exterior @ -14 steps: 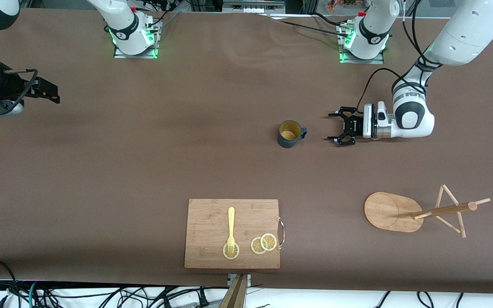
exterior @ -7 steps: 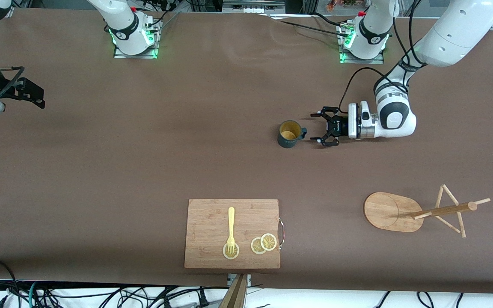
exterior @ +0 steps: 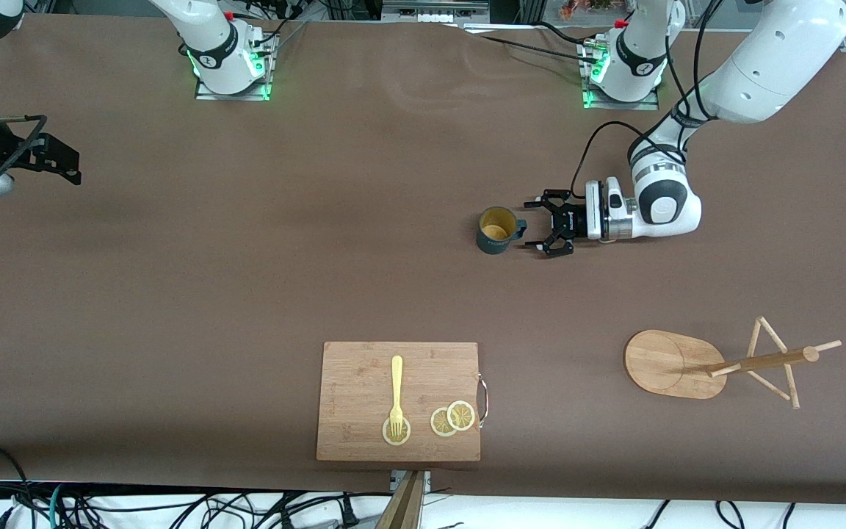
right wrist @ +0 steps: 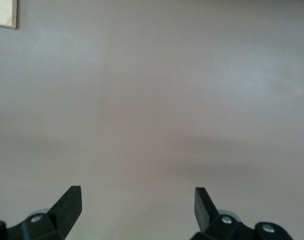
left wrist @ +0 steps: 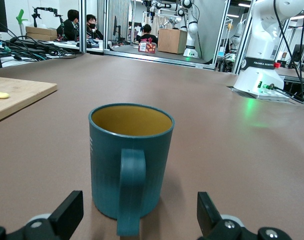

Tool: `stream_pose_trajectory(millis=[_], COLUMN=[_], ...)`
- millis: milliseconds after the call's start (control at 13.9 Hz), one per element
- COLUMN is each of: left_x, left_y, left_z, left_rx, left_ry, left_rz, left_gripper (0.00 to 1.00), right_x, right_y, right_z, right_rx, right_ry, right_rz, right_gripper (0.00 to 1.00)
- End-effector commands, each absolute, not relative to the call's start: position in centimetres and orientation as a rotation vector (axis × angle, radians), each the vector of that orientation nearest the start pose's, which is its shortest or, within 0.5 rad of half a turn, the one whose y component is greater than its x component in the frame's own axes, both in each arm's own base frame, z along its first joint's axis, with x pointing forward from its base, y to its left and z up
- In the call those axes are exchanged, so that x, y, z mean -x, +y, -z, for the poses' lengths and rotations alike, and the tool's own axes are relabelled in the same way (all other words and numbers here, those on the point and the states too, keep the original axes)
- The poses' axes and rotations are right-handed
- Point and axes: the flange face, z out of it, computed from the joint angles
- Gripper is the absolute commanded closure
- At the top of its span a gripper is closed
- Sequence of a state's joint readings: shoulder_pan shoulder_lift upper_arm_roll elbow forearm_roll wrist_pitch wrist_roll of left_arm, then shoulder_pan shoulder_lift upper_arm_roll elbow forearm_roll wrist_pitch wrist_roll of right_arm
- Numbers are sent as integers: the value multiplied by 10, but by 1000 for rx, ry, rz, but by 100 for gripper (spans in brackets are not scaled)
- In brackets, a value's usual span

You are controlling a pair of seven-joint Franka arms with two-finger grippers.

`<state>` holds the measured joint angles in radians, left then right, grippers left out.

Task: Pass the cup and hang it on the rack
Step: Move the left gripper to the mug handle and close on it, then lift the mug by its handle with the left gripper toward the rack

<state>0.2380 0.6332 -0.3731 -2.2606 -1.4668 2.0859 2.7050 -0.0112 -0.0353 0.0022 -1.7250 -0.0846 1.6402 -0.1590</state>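
Front view, cup: A small teal-blue mug (exterior: pixel 497 231) with a loop handle and a yellowish-tan interior stands upright on the brown cloth-covered table (exterior: pixel 247 257), just right of frame centre.
Front view, left gripper: The black two-finger left gripper (exterior: pixel 543 228) lies low and level beside the cup's handle, its fingers spread apart and gripping nothing, apart from the cup.
Front view, rack: The light bamboo mug tree (exterior: pixel 717 361), an oval flat base with a round post and thin angled pegs, sits at lower right, nearer the camera than the cup.
Front view, board: A rectangular wooden cutting board (exterior: pixel 364 382) with a metal handle, lower centre, carries a pale yellow fork (exterior: pixel 396 397) and round lemon slices (exterior: pixel 452 417); the fork's tines rest on one slice.
Front view, right gripper: The right gripper (exterior: pixel 63 162) waits at the frame's left edge, over the table's right-arm end.
Left wrist view, cup: The smooth, matte cup (left wrist: pixel 130 165) fills the centre, handle facing the camera, between the two black fingertips (left wrist: pixel 67 212) at the lower corners; the jaws stand wide and released. The yellow interior's bottom is hidden.
Left wrist view, board: A corner of the cutting board (left wrist: pixel 17 97) shows at left.
Right wrist view, right gripper: The two dark fingertips (right wrist: pixel 69 205) stand well apart at the bottom edge, released, over bare brown table (right wrist: pixel 152 100).
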Motion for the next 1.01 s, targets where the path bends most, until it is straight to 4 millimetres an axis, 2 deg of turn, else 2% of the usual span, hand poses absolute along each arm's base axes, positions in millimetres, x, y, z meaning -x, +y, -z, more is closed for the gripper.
stream_pose_trajectory(millis=[0,216,359,503,647,790,862,934], left_x=[-463,-463,-463,-462,-462,-462,-463,-462], left_y=[-150,-155,-154,-155,-153,-152,-149,-145], left_z=[-95,-93,-92,-91,-91,-91,-91,-91], left_rx=[-1483,-1479,-1483,-1483,-1479,-1472,-1476,-1483], left_ry=[-1376,-1405,-1411,-1410,-1419,-1432,-1430,-1423], left_rz=[-1005,-1004,-1004,-1003,-1002,-1019,-1023,-1022], left_gripper=[1,19,22,28,53,90,100,100], right_x=[-537,-538,-537,-538,-538,-538,-538,-538], right_y=[4,7,18,17,16,16,16,16], right_z=[-587,-588,-589,-590,-591,-591,-591,-591], right_rx=[3203,3203,3201,3200,3201,3201,3201,3201], right_ry=[-288,-297,-332,-326,-324,-321,-321,-321], right_rz=[-124,-122,-116,-113,-111,-108,-111,-113], right_gripper=[0,0,0,0,0,0,0,0])
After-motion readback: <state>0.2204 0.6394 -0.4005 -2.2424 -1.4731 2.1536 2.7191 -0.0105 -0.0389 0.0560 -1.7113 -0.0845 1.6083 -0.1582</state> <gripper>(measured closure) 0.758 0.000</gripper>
